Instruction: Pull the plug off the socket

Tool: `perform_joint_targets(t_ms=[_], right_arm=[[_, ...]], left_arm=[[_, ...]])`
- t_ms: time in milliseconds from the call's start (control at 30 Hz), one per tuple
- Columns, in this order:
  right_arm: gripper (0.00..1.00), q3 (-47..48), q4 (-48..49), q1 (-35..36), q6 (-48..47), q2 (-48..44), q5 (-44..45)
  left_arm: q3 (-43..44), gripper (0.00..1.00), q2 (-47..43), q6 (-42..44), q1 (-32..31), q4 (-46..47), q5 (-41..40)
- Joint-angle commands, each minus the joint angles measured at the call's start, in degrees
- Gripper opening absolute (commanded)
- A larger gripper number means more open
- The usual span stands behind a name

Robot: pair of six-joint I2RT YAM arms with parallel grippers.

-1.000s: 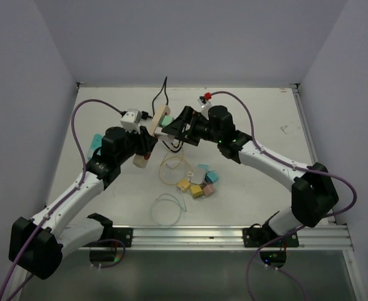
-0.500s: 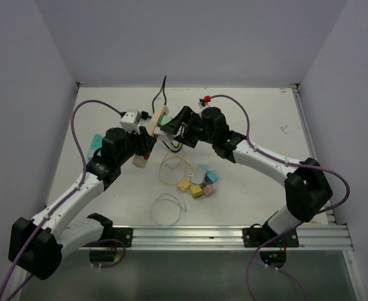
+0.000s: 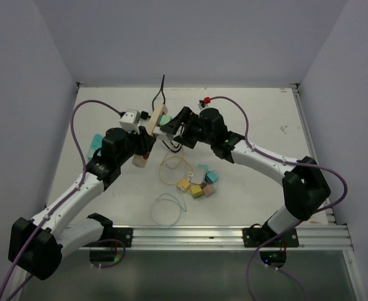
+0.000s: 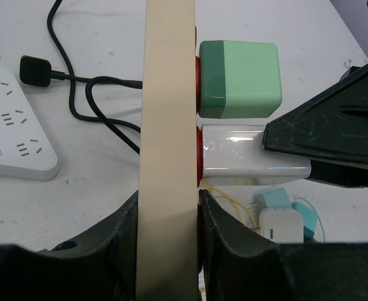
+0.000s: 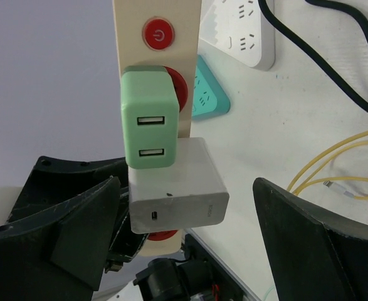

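My left gripper (image 4: pixel 168 216) is shut on a beige power strip (image 4: pixel 168 113) and holds it off the table; it also shows in the top view (image 3: pixel 151 128). A green charger (image 4: pixel 239 79) and a white charger (image 4: pixel 249 155) are plugged into its red sockets. In the right wrist view the green charger (image 5: pixel 147 119) sits above the white charger (image 5: pixel 174 188). My right gripper (image 5: pixel 184 232) is open, with its fingers on either side of the white charger and not touching it. In the top view it (image 3: pixel 171 130) is at the strip's right side.
A white power strip (image 4: pixel 11 125) with a black cable (image 4: pixel 89 100) lies on the table behind. Yellow cable loops (image 3: pixel 174 166) and several small coloured chargers (image 3: pixel 199 183) lie in the middle. A teal adapter (image 3: pixel 96 141) sits at left.
My right gripper has moved a little left, closer around the white charger. The left arm and the beige strip have barely moved.
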Motion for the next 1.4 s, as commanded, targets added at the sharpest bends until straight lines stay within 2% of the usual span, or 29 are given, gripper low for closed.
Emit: perform_joint_targets(t_ms=[0,100,167,300,333,367,400,500,800,1133,1367], right_arm=[[0.9,2.09,1.89,0.95,1.48,1.72,1.06],[0.87,2.35,2.51,1.39,1.74,2.51,0.88],[0.81,2.53,2.95,1.57,2.18,2.78,0.79],[0.54,2.0,3.83,1.65,2.54,2.43,0.79],[0.4,1.74,4.0,1.65,2.62,2.08,0.53],[0.32,1.56,4.0,1.65,2.8,1.82,0.27],[0.17,1.56,3.92,1.65,2.97,1.55,0.01],[0.0,0.6,3.74,1.57,3.42,0.06,-0.26],[0.0,-3.27,0.05,0.16,3.68,-5.91,-0.17],[0.0,-6.08,-6.27,-1.95,1.31,-11.54,-1.84],[0.0,-7.14,-9.18,-4.05,-0.19,-14.88,-2.72]], left_arm=[[1.27,0.0,-2.29,-0.4,-0.18,10.47,-0.4],[1.1,0.0,-2.3,-0.67,-0.18,10.82,-0.66],[0.92,0.0,-2.29,-0.67,-0.18,11.0,-0.83],[0.4,0.0,-2.38,-0.32,-0.18,10.91,-2.32],[0.05,0.0,-2.47,-0.4,-0.18,10.65,-3.72],[-0.13,0.0,-2.47,-0.4,-0.18,10.47,-4.26],[-0.39,0.0,-2.47,-0.49,-0.18,10.39,-6.26],[-1.8,0.0,-2.3,-1.2,-0.1,10.12,-11.01],[-2.94,0.0,-0.01,-4.79,0.87,5.64,-24.55],[0.74,0.0,5.26,-9.8,2.8,-3.14,-32.82],[2.15,0.0,5.79,-9.99,2.8,-4.2,-36.08]])
